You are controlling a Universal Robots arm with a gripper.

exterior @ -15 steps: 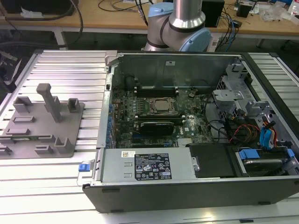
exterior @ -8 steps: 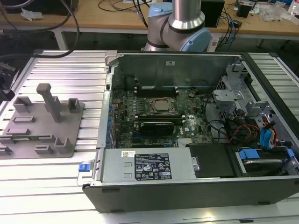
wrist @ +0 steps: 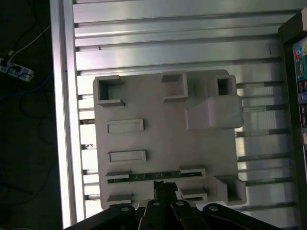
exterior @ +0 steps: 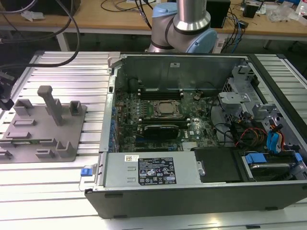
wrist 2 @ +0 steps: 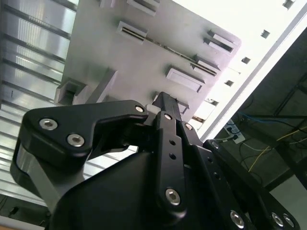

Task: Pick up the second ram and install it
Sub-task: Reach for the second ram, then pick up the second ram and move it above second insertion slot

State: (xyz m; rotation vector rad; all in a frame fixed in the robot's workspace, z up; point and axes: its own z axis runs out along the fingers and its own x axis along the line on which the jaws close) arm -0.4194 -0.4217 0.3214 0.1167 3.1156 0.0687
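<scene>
Gripper (wrist: pixel 164 184) near second ram (wrist: pixel 144 176), away from chassis (exterior: pixel 192 201) — ext. view.

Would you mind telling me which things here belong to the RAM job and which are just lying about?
Job: second ram, in the grey tray; gripper; motherboard memory slots.
Lying about: black card; power supply; cables.

Exterior view: elev. — both wrist views share tray (wrist: pixel 163 139) (wrist 2: pixel 103 43).
</scene>
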